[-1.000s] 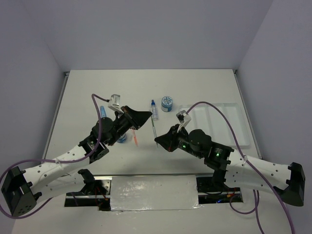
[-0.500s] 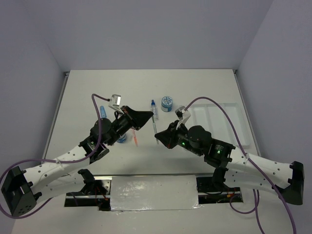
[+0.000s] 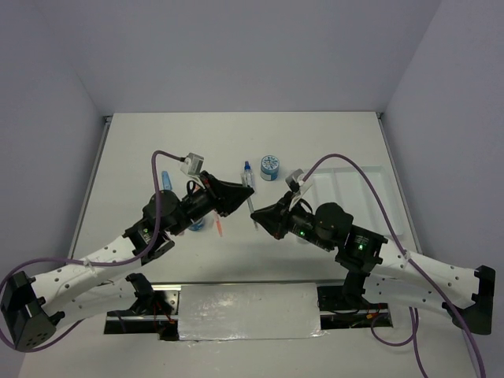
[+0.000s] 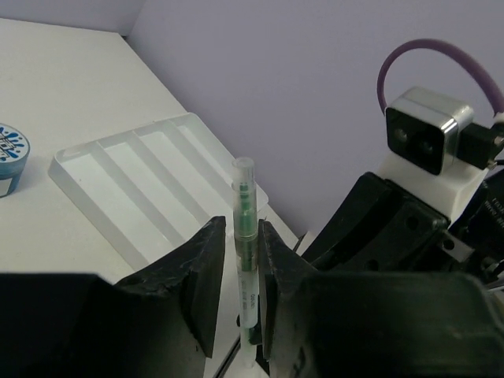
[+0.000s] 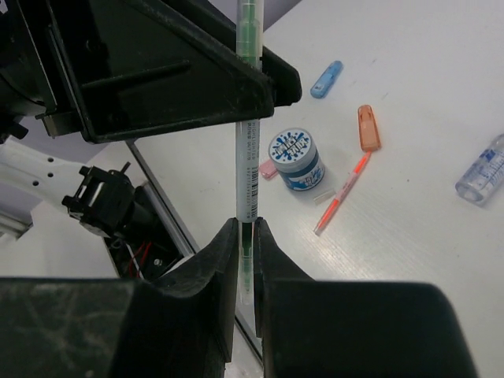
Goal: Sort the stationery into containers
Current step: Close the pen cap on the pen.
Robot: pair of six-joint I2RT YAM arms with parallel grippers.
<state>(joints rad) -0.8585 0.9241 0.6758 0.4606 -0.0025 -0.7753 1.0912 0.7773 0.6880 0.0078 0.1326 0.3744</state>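
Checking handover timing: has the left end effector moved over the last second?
Yes. The left end effector has shifted slightly right, toward the white tray. It is opening around the green-white pen, which the right end effector grips.

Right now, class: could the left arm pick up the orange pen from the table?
Probably not yet: the left gripper is opening around the white-green pen, which the right gripper clamps. The orange pen lies uncovered beside the blue-white roll, likely reachable after release.
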